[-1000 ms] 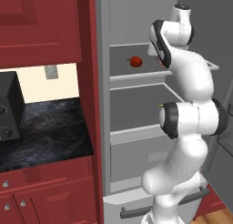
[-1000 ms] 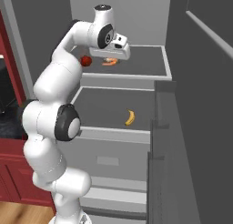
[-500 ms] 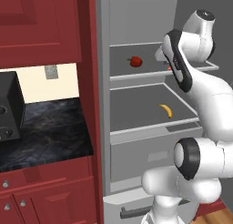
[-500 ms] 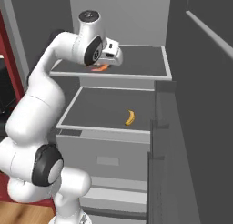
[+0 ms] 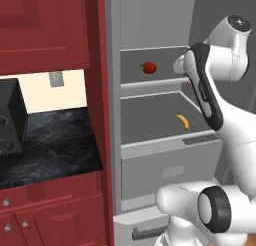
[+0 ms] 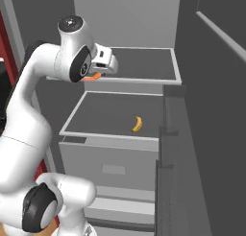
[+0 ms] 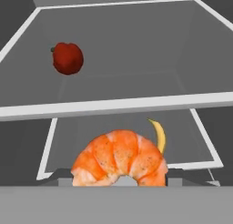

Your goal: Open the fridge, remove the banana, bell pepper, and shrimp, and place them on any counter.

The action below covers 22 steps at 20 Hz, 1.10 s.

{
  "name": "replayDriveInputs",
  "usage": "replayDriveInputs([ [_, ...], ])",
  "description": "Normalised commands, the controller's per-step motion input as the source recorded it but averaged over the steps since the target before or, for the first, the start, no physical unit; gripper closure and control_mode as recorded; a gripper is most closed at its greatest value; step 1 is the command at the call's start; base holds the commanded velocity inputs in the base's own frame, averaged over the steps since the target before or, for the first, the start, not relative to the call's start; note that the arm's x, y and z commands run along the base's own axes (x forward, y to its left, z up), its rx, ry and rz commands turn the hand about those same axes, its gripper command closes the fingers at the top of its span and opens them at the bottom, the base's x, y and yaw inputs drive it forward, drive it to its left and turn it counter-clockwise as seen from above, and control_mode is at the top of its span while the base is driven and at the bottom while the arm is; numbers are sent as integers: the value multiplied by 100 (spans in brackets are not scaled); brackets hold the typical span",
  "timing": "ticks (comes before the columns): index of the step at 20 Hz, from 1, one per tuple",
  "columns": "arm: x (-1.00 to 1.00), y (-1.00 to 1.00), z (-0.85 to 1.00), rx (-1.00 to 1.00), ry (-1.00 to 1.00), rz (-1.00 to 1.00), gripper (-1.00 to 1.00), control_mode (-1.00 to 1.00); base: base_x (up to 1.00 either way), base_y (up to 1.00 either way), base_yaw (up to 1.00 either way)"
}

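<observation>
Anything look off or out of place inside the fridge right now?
Nothing stands out. The fridge is open, the bell pepper sits on the upper shelf, the banana lies on the lower one, and the shrimp sits at the gripper.

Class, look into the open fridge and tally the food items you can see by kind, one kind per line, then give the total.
Banana: 1
Bell pepper: 1
Shrimp: 1
Total: 3

Red cabinets (image 5: 45,30), cream wall (image 5: 37,92), black microwave (image 5: 11,117)
</observation>
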Motion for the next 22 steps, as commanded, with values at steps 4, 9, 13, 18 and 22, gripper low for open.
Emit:
replayDriveInputs([
  [4,-19,15,0,0,0,0,100,-100,0,0,0],
  [9,-7,5,0,0,0,1,100,100,-10,7,1],
  [13,0,0,0,0,0,0,100,100,-50,48,1],
  [18,0,0,0,0,0,0,100,100,-59,67,0],
  [22,0,0,0,0,0,0,100,100,-34,88,0],
])
